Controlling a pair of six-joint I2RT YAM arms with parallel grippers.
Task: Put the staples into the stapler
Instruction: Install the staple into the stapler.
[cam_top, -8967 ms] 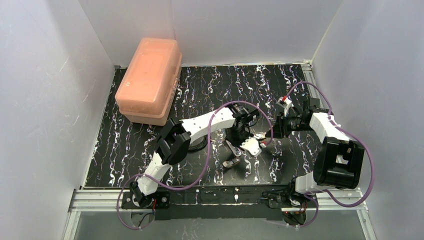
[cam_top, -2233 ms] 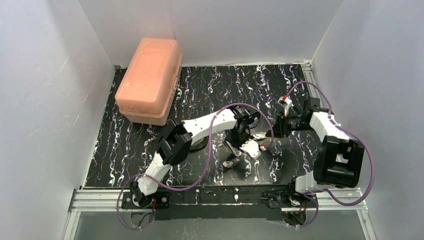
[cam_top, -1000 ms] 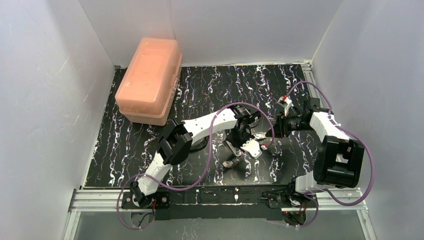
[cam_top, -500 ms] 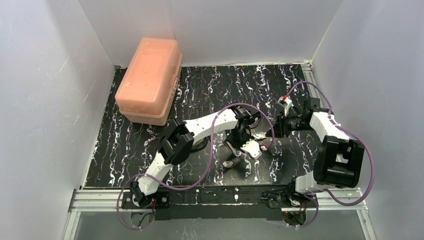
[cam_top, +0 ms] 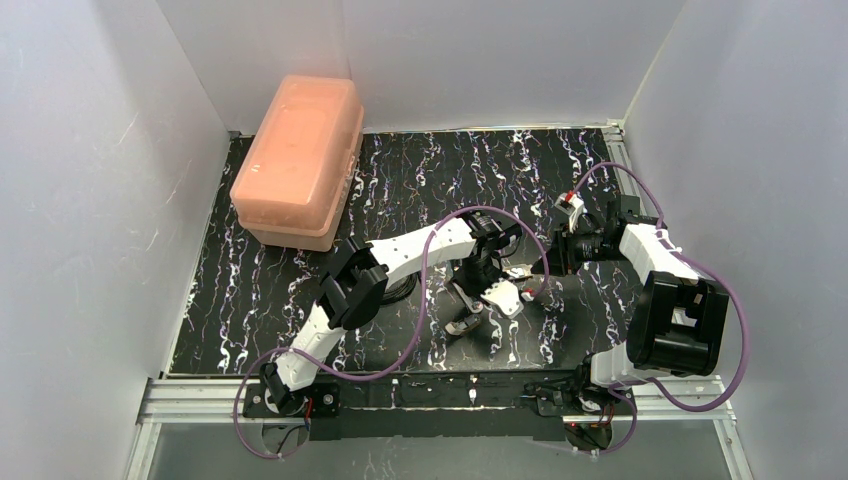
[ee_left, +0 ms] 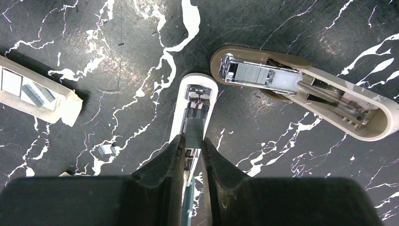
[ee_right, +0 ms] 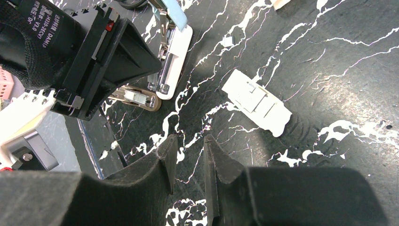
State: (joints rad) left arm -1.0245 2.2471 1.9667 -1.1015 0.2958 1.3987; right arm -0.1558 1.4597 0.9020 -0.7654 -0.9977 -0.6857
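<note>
Grey staples point(ee_left: 193, 129) sit pinched in the left claw point(ee_left: 193, 139), lined up over the metal channel of the open stapler point(ee_left: 198, 89), which lies on the tabletop point(ee_left: 282, 179). The right claw point(ee_right: 189, 141) hovers nearby, slightly spread, holding nothing. A cardboard sleeve point(ee_left: 33, 96) lies apart.

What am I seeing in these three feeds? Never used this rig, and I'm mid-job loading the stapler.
Two robot arms, left and right, are bolted at the near edge of a black marbled table. The top view looks down on both. The other two come from wrist cameras, so the dark prongs at the bottom are that arm's own claw. On the table lie a pink lidded box, the open stapler, a beige stapler, also open, a cardboard sleeve and a small white block. The left claw is closed on a thin grey strip, apparently the staples, over the stapler's channel. The right claw is slightly open, empty.
</note>
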